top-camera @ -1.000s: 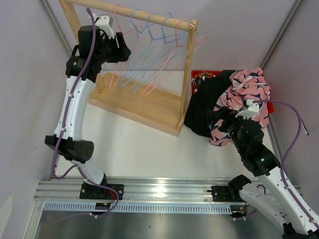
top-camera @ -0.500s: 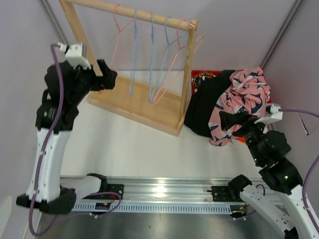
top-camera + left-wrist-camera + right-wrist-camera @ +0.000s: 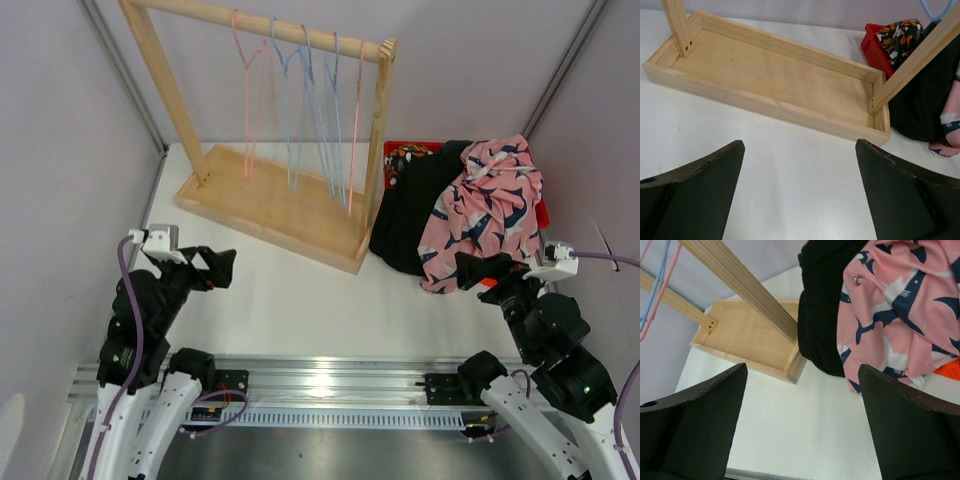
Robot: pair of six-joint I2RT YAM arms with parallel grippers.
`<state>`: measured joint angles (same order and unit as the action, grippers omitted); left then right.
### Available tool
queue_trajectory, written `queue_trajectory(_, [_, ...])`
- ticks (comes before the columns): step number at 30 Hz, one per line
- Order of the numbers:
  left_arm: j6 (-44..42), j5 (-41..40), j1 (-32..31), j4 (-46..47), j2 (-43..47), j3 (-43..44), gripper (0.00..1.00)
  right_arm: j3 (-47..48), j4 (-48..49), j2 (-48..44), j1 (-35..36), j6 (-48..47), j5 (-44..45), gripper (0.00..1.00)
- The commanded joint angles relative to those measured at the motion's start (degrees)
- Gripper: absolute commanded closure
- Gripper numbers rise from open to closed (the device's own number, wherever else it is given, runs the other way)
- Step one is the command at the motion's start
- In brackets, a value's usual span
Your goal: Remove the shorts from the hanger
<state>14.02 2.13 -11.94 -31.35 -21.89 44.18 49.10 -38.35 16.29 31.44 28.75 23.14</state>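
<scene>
Pink shorts with dark shark print (image 3: 487,208) lie heaped with black shorts (image 3: 410,215) over a red bin (image 3: 402,152) at the right; they also show in the right wrist view (image 3: 895,315). Several empty pink and blue hangers (image 3: 305,110) hang on the wooden rack (image 3: 270,205). My left gripper (image 3: 215,268) is open and empty, raised at the near left; in its wrist view (image 3: 800,192) only white table lies between the jaws. My right gripper (image 3: 478,270) is open and empty, raised at the near right, just short of the pink shorts (image 3: 802,427).
The rack's wooden base tray (image 3: 770,80) stands across the far middle of the table. The red bin (image 3: 875,47) holds patterned cloth beside the rack's right post. Purple walls close in left and right. A metal rail (image 3: 320,385) runs along the near edge.
My left arm has dropped from the rack's top left down to above the near left of the table. My right arm has pulled back from the pile toward the near right. The hangers swing.
</scene>
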Motion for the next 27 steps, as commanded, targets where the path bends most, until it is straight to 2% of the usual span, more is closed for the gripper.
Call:
queue_trajectory(1, [1.18,-1.15,-0.01,3.32,5.62,-2.61,0.01,2.04,-3.13,0.92,0.46,2.36,4.89,0.01])
queue_trajectory(4, [0.39,-1.87,-0.01,2.61,6.95,-2.35,0.01,6.26,-8.04,4.08,0.38,1.22,6.3,0.01])
queue_trajectory(8, [0.04,-0.21,-0.01,2.61,4.76,-2.88,0.01,7.77,-9.99,4.89,0.29,-2.11,8.23,0.01])
queue_trajectory(10, [-0.05,0.68,-0.01,2.87,3.09,-2.96,0.01,5.41,-8.51,2.01,0.38,-1.51,7.98,0.0])
queue_trajectory(13, [-0.13,1.03,-0.01,3.14,1.68,-3.14,0.01,2.94,-4.82,-2.04,0.38,-3.61,2.01,0.01])
queue_trajectory(15, [-0.22,1.3,-0.01,3.05,1.06,-3.05,0.01,2.75,-5.24,-3.72,0.46,-3.44,3.92,0.01])
queue_trajectory(27, [-0.22,1.29,-0.1,2.97,0.97,-3.05,0.01,2.49,-5.16,-0.21,-1.21,-3.44,3.14,0.0])
